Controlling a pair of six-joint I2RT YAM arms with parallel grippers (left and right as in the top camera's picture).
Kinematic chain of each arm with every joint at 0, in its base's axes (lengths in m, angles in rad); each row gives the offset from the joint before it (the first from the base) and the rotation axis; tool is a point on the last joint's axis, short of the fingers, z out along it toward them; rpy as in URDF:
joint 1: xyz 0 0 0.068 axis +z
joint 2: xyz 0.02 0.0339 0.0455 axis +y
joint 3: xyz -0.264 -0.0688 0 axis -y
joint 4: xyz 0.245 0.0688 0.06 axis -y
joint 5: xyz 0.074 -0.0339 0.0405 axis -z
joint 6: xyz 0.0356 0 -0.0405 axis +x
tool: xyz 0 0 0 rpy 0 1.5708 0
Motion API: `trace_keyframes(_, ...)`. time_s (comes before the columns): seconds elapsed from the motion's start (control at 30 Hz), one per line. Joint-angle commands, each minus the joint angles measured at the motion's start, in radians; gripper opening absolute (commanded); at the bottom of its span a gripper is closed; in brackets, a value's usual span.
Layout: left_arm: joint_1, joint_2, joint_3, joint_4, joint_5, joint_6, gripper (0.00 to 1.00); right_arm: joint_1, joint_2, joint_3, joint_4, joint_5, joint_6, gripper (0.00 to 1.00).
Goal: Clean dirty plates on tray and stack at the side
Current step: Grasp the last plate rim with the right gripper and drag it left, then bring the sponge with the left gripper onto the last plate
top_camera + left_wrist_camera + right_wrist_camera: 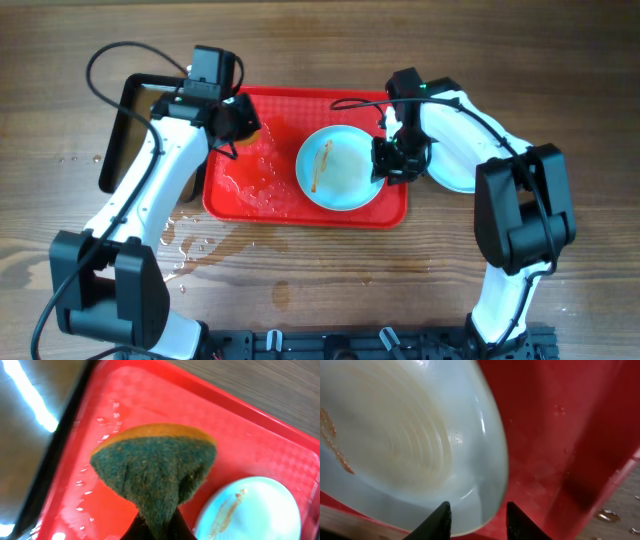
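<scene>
The brown wood-grain table [300,290] carried a large flat red rectangular plastic tray [300,105] near its middle, its long axis running left to right across the overhead view. A dark black metal pan [125,110] lay against the tray's left end. Only the overhead view showed a second pale plate [452,178] off the tray, just beside its right end and partly under the right arm, and water drops [185,240] scattered on the wood. One round pale mint-white plate [345,175] with a shallow rim sat on the right half of the tray; an orange-brown sauce streak [323,165] crossed its left part, running roughly front to back. The left wrist view revealed the tray's fine chequered texture, wet and glinting, and a green scouring sponge with an orange backing [152,472], coarse and fibrous, pinched to a wedge by the left gripper [156,527], which was closed tightly on its lower end above the tray's left half. The right wrist view alone showed the right gripper [479,517] partly spread, its dark fingers either side of the plate's glossy right rim; whether they touched it could not be told.
</scene>
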Motion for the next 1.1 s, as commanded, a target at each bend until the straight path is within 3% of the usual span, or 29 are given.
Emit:
trace_keyframes(0.0, -0.028, -0.014, 0.013, 0.016, 0.008, 0.046, 0.04, 0.02, -0.005, -0.021, 0.045, -0.019, 0.024, 0.38)
trace_keyframes(0.07, -0.028, -0.004, 0.013, 0.014, 0.008, 0.045, 0.04, 0.032, -0.005, -0.021, 0.083, -0.019, 0.039, 0.35)
trace_keyframes(0.2, -0.028, 0.03, 0.013, 0.013, 0.012, 0.045, 0.04, 0.066, -0.005, -0.021, 0.207, -0.019, 0.035, 0.18)
trace_keyframes(0.47, -0.029, 0.114, 0.013, 0.014, 0.015, 0.045, 0.04, 0.087, -0.003, -0.021, 0.462, -0.066, -0.039, 0.2)
trace_keyframes(0.63, -0.029, 0.138, 0.013, 0.014, 0.039, 0.045, 0.04, 0.089, 0.011, -0.021, 0.445, -0.073, 0.026, 0.33)
trace_keyframes(0.77, -0.029, 0.139, 0.013, 0.014, 0.042, 0.045, 0.04, 0.098, 0.063, -0.021, 0.422, -0.139, 0.05, 0.34)
trace_keyframes(1.0, -0.029, 0.139, 0.013, 0.02, 0.042, 0.045, 0.04, 0.11, 0.108, -0.021, 0.44, -0.153, 0.143, 0.22)
trace_keyframes(1.07, -0.029, 0.139, 0.012, 0.029, 0.042, 0.044, 0.04, 0.111, 0.111, -0.021, 0.44, -0.146, 0.154, 0.15)
